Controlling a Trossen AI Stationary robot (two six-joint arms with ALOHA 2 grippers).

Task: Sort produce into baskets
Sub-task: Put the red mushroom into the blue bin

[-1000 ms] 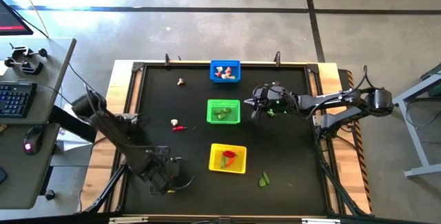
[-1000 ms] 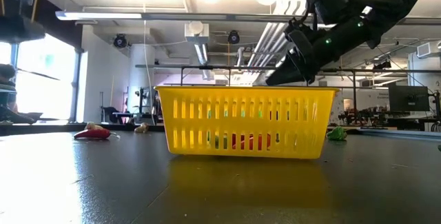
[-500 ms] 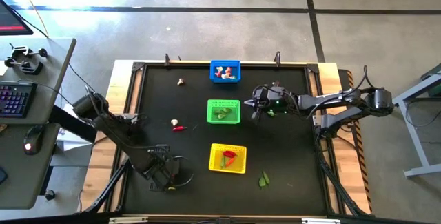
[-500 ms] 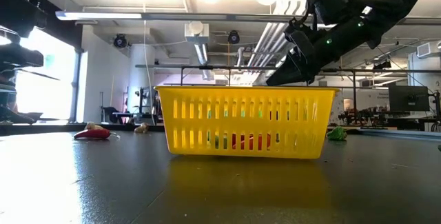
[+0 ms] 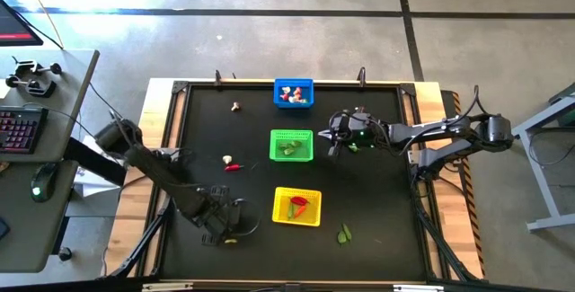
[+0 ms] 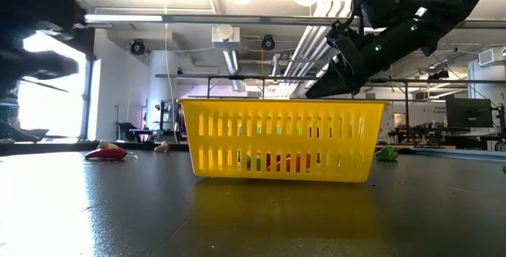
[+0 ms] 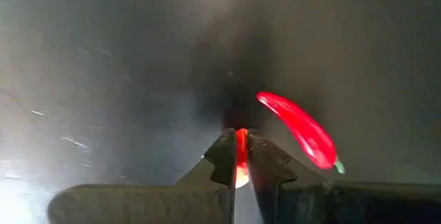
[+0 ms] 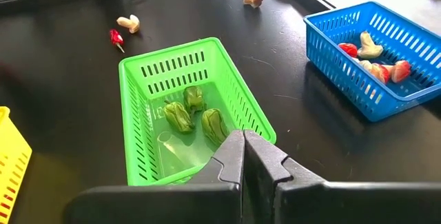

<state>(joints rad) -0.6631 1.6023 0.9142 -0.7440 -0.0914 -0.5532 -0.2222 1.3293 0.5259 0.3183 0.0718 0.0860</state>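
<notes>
My left gripper (image 5: 226,233) points down at the table's near left, left of the yellow basket (image 5: 297,206), and is shut on a red-and-white mushroom bit. A red chilli (image 7: 300,129) lies on the black table beside its fingers. The green basket (image 5: 291,145) holds green leafy bits (image 8: 193,114). The blue basket (image 5: 294,92) holds white-and-red mushroom bits (image 8: 375,55). My right gripper (image 8: 243,140) hovers shut and empty just right of the green basket. My left gripper pinches the mushroom bit (image 7: 239,156) between its two fingertips (image 7: 224,156), coming from above and pointing down. Only a narrow strip of the mushroom bit shows in the gap. Which part is held, and whether it is clear of the table, cannot be told.
Loose pieces lie on the table: a mushroom bit (image 5: 236,107) at the far left, a chilli (image 5: 233,166) and a mushroom bit (image 8: 128,23) left of the green basket, a leafy bit (image 5: 345,234) near the front, and another (image 5: 353,146) by my right gripper.
My left gripper has moved a little toward the table's right, toward the yellow basket, and has sunk slightly.
</notes>
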